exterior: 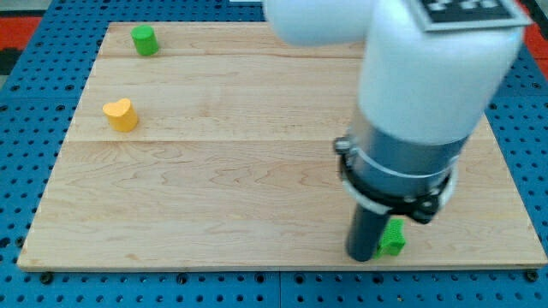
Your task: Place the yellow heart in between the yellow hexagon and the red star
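The yellow heart [121, 114] lies near the board's left edge, in the upper half. My tip [362, 256] rests on the board near the bottom edge at the view's right, far from the heart. A green block [394, 239], partly hidden by the rod, touches the tip on its right side; its shape is unclear. No yellow hexagon and no red star show; the arm's white and dark body covers much of the board's upper right.
A green block [144, 39], roughly cylindrical, stands near the top left corner. The wooden board [214, 180] lies on a blue pegboard surface [26, 128].
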Action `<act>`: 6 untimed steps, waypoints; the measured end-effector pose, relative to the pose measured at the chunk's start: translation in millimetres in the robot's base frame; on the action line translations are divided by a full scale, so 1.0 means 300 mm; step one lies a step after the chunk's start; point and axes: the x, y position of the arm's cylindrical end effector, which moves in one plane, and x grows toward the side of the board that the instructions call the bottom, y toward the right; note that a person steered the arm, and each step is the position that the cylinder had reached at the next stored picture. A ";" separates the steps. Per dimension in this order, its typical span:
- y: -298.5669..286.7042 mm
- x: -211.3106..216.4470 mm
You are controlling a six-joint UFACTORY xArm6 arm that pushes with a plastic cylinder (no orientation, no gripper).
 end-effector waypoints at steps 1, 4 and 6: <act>0.051 0.000; -0.616 -0.092; -1.045 -0.453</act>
